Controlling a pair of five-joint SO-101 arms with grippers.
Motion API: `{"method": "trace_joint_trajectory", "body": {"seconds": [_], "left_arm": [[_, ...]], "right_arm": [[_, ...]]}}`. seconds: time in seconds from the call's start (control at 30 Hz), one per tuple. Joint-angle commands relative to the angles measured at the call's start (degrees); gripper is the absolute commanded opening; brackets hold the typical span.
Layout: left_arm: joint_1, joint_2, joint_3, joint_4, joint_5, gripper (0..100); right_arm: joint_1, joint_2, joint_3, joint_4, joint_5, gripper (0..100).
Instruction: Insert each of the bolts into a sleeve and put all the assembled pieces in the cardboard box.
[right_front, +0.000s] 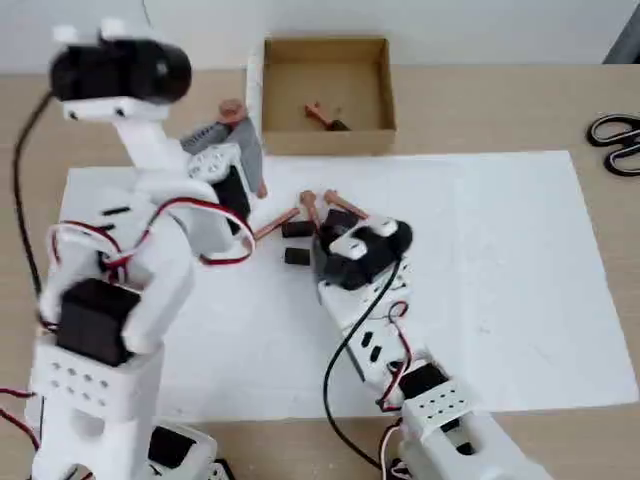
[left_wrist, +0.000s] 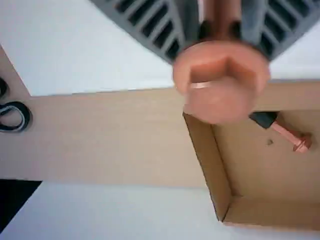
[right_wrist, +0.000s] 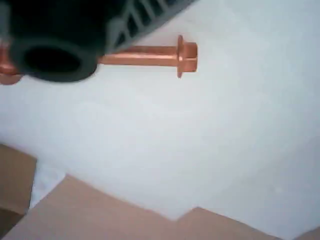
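Honestly, left fingers (left_wrist: 145, 20) are clamped on a bolt (left_wrist: 222, 82) just beside the cardboard box (left_wrist: 207, 155) corner, right fingers (right_wrist: 142, 17) holding a sleeve (right_wrist: 52, 57) over the paper (right_front: 500, 250). They're apart, so if the axes don't line up, the bolt may jam or slip out.

The cardboard box (right_front: 325, 143) sits at the back of the surface (right_front: 500, 110) — one assembled piece (right_front: 325, 117) inside; loose bolts (right_front: 276, 224) and sleeves (right_front: 297, 256) lie on the sheet (right_front: 500, 280) before it, scissors (right_front: 618, 143) far right.

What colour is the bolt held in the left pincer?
Copper. The bolt shows best in the left wrist view.
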Motion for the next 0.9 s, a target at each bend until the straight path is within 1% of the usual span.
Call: {"method": "trace_joint_trajectory", "body": {"seconds": [0.0, 0.07, 0.17, 0.33, 0.47, 0.57, 0.67, 0.87], "left_arm": [[0.3, -6.3, 12.8, -14.9, 0.4, 1], [0.3, -8.5, 19.1, -21.3, 0.4, 1], [0.3, -10.7, 26.0, -27.6, 0.4, 1], [0.4, -11.3, 30.9, -32.1, 0.4, 1], [3.6, -11.3, 32.5, -32.3, 0.2, 1], [6.0, -11.3, 32.6, -32.2, -3.3, 1], [6.3, -11.3, 32.6, -31.9, -4.7, 1], [6.3, -11.3, 32.7, -27.5, -4.7, 1]], "right_arm": [[-0.4, -1.5, 0.3, -4.7, 0.4, 0.6], [-0.3, -1.5, 1.5, -9.3, 0.6, 0.6], [-0.4, -1.5, 3.0, -12.4, 0.7, 0.5], [-0.4, -1.5, 3.2, -12.3, 0.5, 0.5], [-0.7, -1.5, 3.3, -12.4, 0.4, 0.5], [-3.1, -1.5, 3.4, -12.3, 0.6, 0.5], [-4.9, -1.5, 4.2, -12.6, 0.7, 0.5], [-5.2, -1.5, 4.3, -12.6, 0.7, 0.5]]}}
